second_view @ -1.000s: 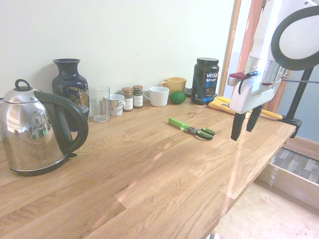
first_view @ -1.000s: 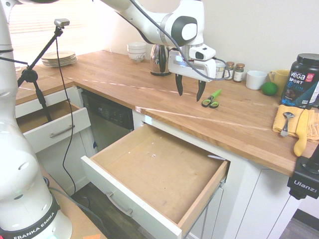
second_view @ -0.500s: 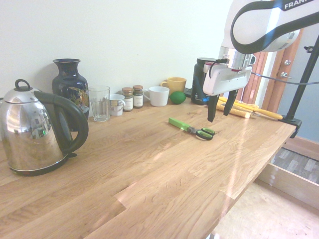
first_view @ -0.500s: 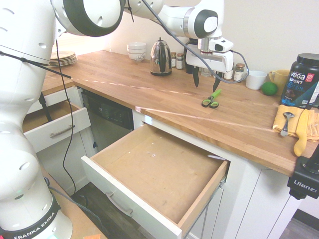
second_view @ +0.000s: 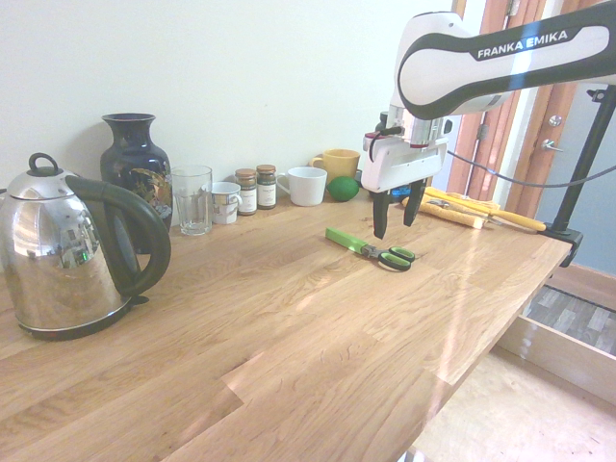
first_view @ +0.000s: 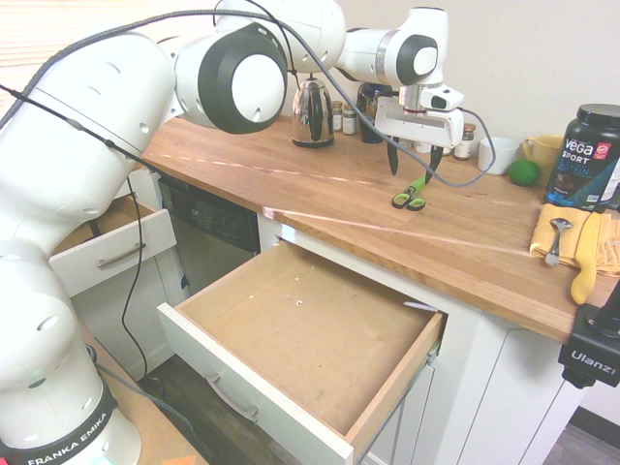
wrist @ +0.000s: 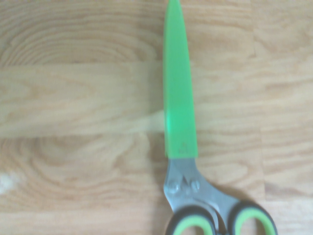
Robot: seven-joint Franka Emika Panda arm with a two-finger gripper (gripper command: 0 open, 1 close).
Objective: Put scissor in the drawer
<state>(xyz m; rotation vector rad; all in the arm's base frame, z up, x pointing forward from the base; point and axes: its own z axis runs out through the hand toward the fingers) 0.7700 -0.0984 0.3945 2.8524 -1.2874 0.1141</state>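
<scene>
From left to right in the first exterior view, a small drawer (first_view: 121, 254) is seen pulled out below the counter's (first_view: 339, 208) left part. A kettle (first_view: 313, 114) is set near the counter's back edge.

Under the counter's front edge, the large drawer (first_view: 300, 339) is pulled well out, its wooden floor exposed. A thin pale object (first_view: 420, 306) is seen at its back right corner.

The gripper (first_view: 414, 163) is held above the counter, pointed down, with its jaws spread wide and nothing gripped. Just below it, the scissor (second_view: 369, 251) is laid flat on the counter, between the back and front edges. Its blades are covered by a green sleeve (wrist: 180, 107), and its loops are turned toward the front edge.

Farther right, along the back edge, a white mug (first_view: 498, 155), a green ball (first_view: 523, 172), a yellow mug (first_view: 545, 152) and a black tub (first_view: 582, 160) are lined up. In front of the tub, a spoon (first_view: 557, 242) is laid on an orange cloth (first_view: 542, 232).

The approach to the scissor appears to be the step in hand. Next, the gripper needs to be lined up across the scissor and lowered before its jaws are closed. If the scissor is caught off-centre, it could be swivelled or dropped.
</scene>
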